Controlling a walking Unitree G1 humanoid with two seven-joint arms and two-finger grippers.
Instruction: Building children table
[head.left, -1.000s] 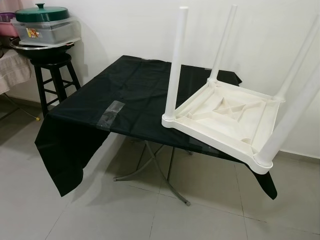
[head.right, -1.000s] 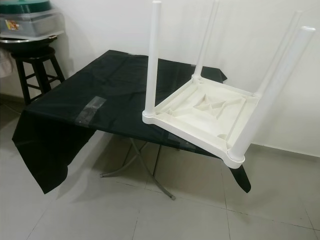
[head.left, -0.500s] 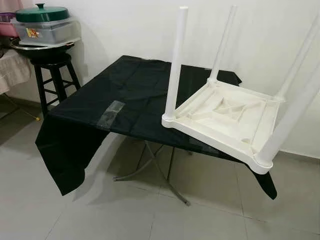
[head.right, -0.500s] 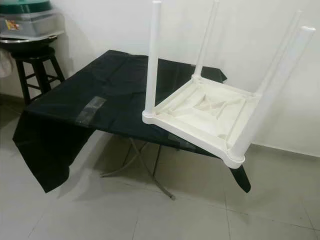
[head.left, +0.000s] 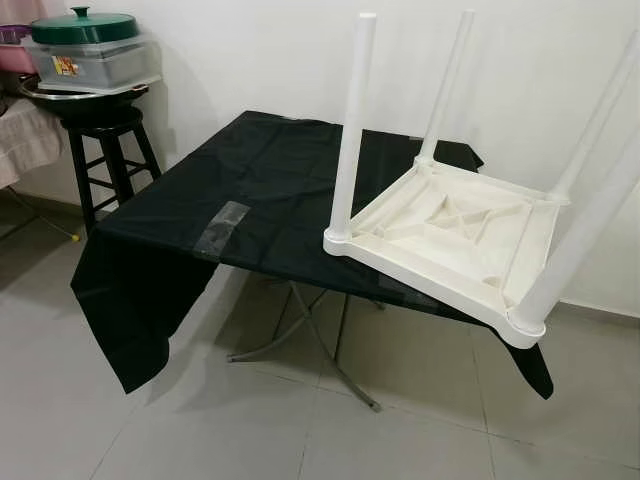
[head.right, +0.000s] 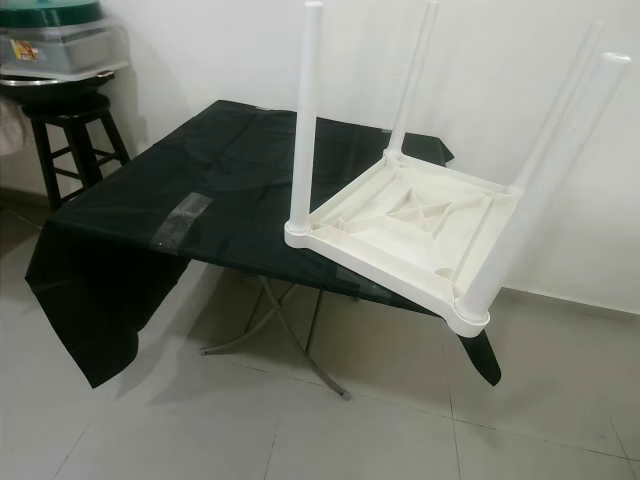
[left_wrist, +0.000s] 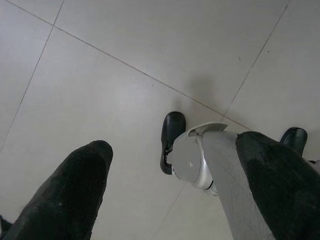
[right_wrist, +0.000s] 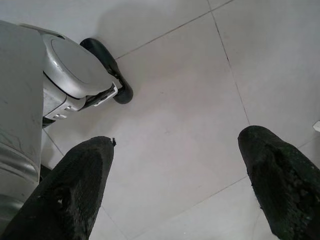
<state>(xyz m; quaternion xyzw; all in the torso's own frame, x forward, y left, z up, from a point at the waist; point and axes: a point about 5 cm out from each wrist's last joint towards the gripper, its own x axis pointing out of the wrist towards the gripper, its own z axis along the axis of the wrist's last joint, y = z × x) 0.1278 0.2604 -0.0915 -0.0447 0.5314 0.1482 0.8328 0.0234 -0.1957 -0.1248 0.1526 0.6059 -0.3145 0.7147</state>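
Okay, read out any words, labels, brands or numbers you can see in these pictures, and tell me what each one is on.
Sticker on the clear container under the green lid, on the stool: red and yellow, lettering too small and blurred to read.
White children's table, upside down on the black-covered table: no text visible.
Tape patch on the black cover: no text visible.
No other writing can be made out.
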